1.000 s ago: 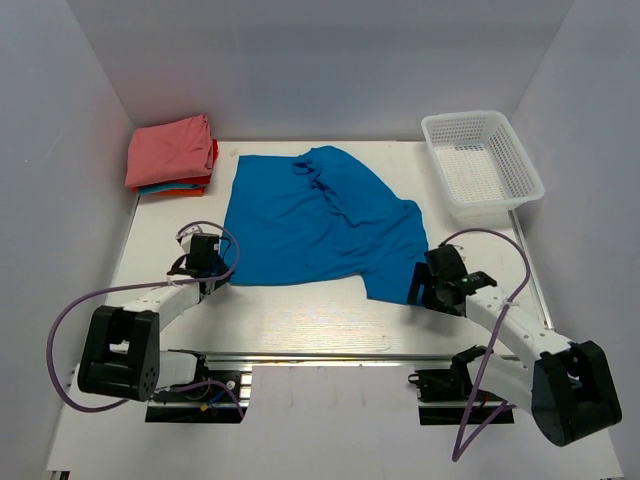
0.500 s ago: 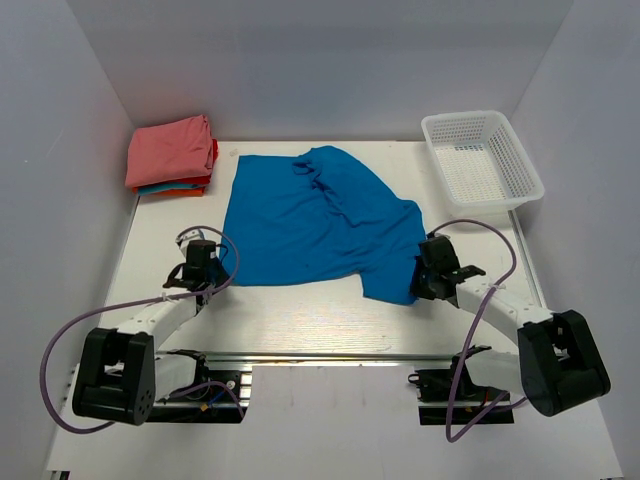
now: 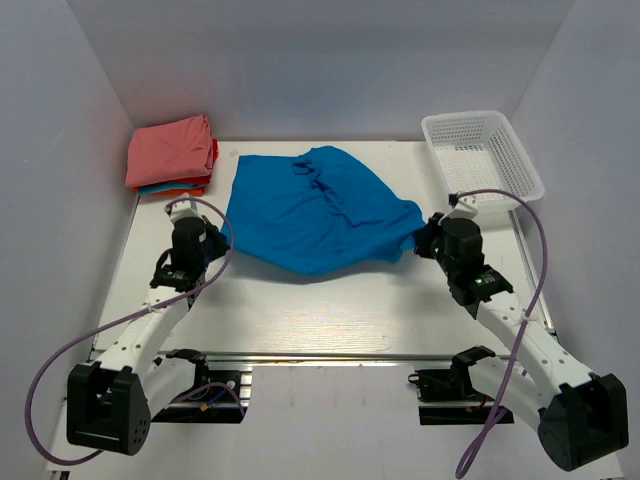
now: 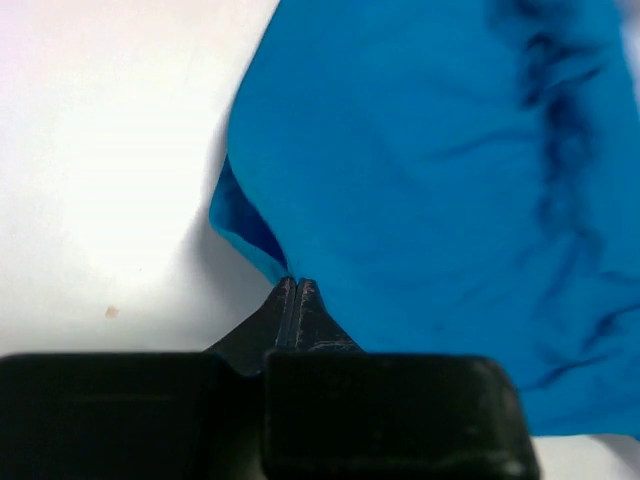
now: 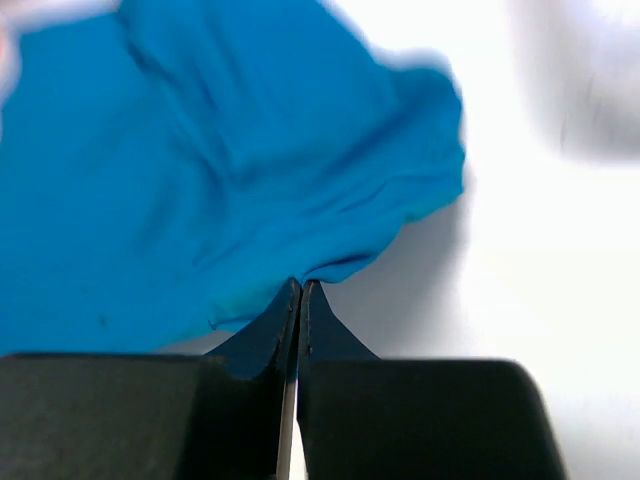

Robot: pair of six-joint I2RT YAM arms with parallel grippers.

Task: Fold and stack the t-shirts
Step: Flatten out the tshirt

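A bright blue t-shirt [image 3: 315,210] lies spread over the middle of the table, with its near edge lifted and sagging between the two arms. My left gripper [image 3: 213,238] is shut on the shirt's near left corner [image 4: 262,250]. My right gripper [image 3: 424,240] is shut on the near right corner [image 5: 330,268]. In both wrist views the fingertips pinch the blue cloth's edge above the white table. A stack of folded t-shirts [image 3: 172,155], salmon-pink on top with blue and orange-red edges below, sits at the far left corner.
A white plastic mesh basket [image 3: 481,162] stands at the far right corner. White walls enclose the table on the left, back and right. Purple cables loop off both arms near the table's front edge.
The right gripper has shut on the shirt's near right corner. Both arms have risen and moved toward the back, lifting the shirt's near edge off the table.
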